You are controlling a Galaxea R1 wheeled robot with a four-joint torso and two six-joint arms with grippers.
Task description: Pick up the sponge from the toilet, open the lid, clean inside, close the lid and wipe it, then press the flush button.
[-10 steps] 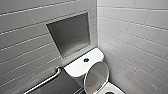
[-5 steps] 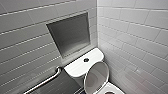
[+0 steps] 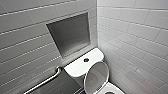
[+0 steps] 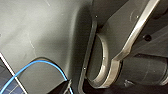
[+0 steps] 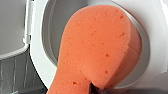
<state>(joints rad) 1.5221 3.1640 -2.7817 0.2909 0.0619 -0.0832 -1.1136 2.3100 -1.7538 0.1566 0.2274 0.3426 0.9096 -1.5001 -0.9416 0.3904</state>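
Note:
The white toilet (image 3: 82, 65) stands in the corner with its lid (image 3: 96, 76) raised and leaning back toward the tank. The dark round flush button (image 3: 86, 60) sits in the middle of the tank top. The orange-red sponge (image 5: 100, 47) looms large in the right wrist view, pinched at its narrow end by my right gripper (image 5: 93, 88), which is shut on it. Behind the sponge lie the white seat rim (image 5: 40, 57) and the open bowl (image 5: 58, 20). My left gripper is open and holds nothing that I can see.
A grey recessed niche (image 3: 71, 33) is set in the tiled wall above the tank. A metal grab rail (image 3: 45, 81) runs left of the toilet. The right tiled wall (image 3: 135, 37) stands close beside the bowl. A blue cable (image 4: 37, 65) crosses the left wrist view.

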